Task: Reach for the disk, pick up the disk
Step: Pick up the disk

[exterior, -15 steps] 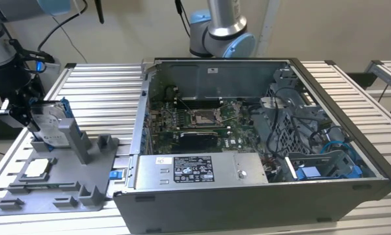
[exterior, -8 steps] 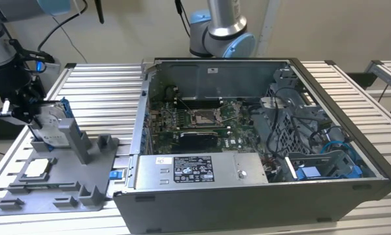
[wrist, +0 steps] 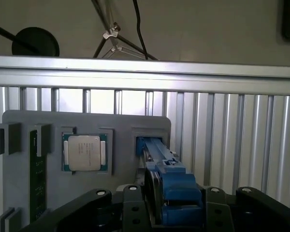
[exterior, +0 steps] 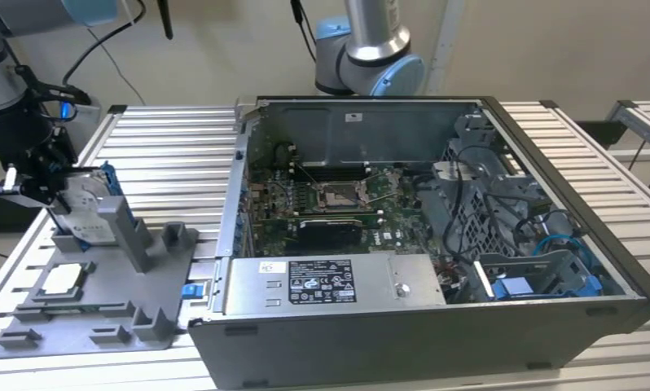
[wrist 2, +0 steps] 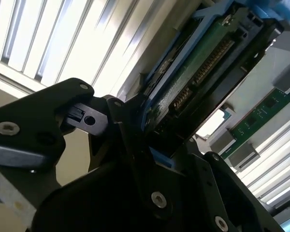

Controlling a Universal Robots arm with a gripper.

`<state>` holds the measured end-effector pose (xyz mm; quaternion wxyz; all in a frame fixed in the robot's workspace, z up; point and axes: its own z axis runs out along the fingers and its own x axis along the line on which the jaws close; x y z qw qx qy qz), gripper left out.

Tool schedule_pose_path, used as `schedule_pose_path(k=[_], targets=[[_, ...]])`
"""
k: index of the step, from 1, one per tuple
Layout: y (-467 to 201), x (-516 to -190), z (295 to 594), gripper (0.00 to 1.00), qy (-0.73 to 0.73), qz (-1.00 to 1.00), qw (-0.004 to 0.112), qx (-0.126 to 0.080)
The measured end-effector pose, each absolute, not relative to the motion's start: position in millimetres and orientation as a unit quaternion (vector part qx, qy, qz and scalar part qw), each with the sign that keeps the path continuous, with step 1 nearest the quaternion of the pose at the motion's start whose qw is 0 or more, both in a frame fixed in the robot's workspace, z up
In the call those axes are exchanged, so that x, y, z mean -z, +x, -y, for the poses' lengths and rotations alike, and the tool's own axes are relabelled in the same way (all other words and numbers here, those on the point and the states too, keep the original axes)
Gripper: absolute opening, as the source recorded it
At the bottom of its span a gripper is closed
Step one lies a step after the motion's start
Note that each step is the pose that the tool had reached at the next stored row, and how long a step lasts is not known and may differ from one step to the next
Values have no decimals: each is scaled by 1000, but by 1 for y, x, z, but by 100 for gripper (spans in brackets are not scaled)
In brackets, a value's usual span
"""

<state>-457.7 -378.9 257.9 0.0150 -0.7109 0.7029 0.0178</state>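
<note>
The disk (exterior: 86, 205), silver-grey with blue side rails, stands on edge in a slot of the grey fixture (exterior: 103, 322) at the exterior view's left. My gripper (exterior: 34, 184) is at the disk's upper end, shut on it from both sides. In the first wrist view the disk's blue rail (wrist: 159, 153) runs from the fixture slot back into the gripper (wrist: 176, 205). In the second wrist view the disk's green circuit board (wrist 2: 198, 72) shows, with black fingers (wrist 2: 128, 130) pressed along its blue edge.
A small square silver chip (exterior: 67, 279) (wrist: 84, 152) lies in the fixture beside the disk's slot, and a green memory stick (wrist: 37, 181) lies further along. The open computer case (exterior: 412, 244) stands to the exterior view's right. A second arm's base (exterior: 369, 57) stands behind it.
</note>
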Motion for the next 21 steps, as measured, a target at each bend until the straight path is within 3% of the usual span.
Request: schedule_pose_path(k=[21], targets=[[-458,-258,379,0,-711,-703,16,-19]])
